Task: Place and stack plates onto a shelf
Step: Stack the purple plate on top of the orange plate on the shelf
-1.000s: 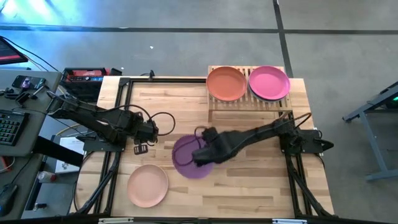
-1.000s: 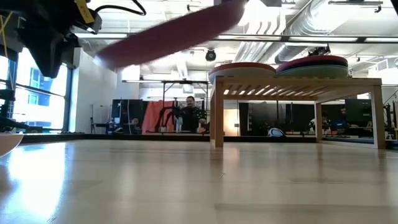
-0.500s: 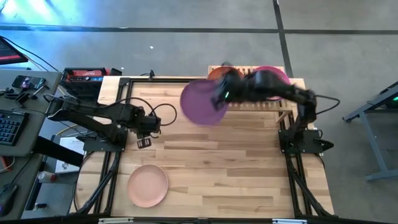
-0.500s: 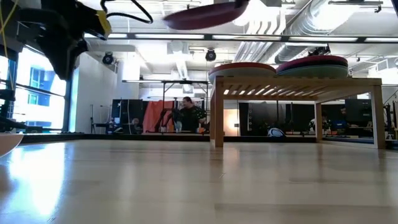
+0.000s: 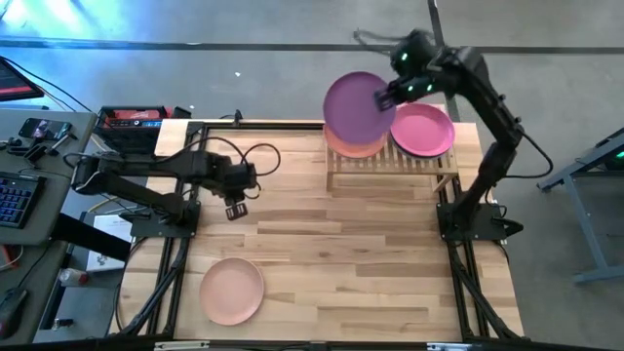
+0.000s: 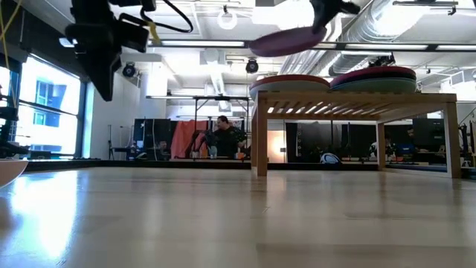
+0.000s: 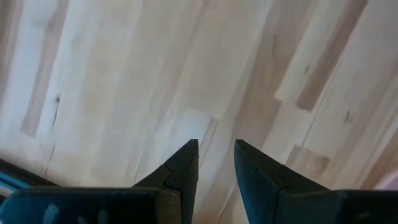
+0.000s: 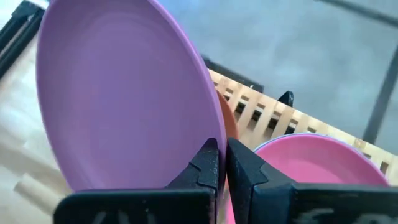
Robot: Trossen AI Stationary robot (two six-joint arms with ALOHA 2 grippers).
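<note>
My right gripper is shut on the purple plate and holds it in the air over the left half of the bamboo shelf. The orange-red plate tops the stack under it, and only its edge shows. The magenta plate tops the right stack. In the low view the purple plate hangs above the left stack on the shelf. The peach plate lies flat on the table near its near-left corner. My left gripper hovers open over bare table. My right gripper pinches the purple plate's rim on the side toward the table's right, one finger on the upper face and one underneath. It comes slanting down from the far right. The plate is lifted clear and slightly tilted above the orange-red plate.
Black frame rails run along the table's left and right sides. Bare wood spans the middle of the table. A desk with a keyboard stands off the left edge. People show in the room behind the table.
My right gripper has carried the purple plate up from the table's middle toward the far edge and right, and it now hangs over the orange-red stack on the shelf. The plate has levelled from a steep tilt. My left gripper has drifted a little toward the far right.
</note>
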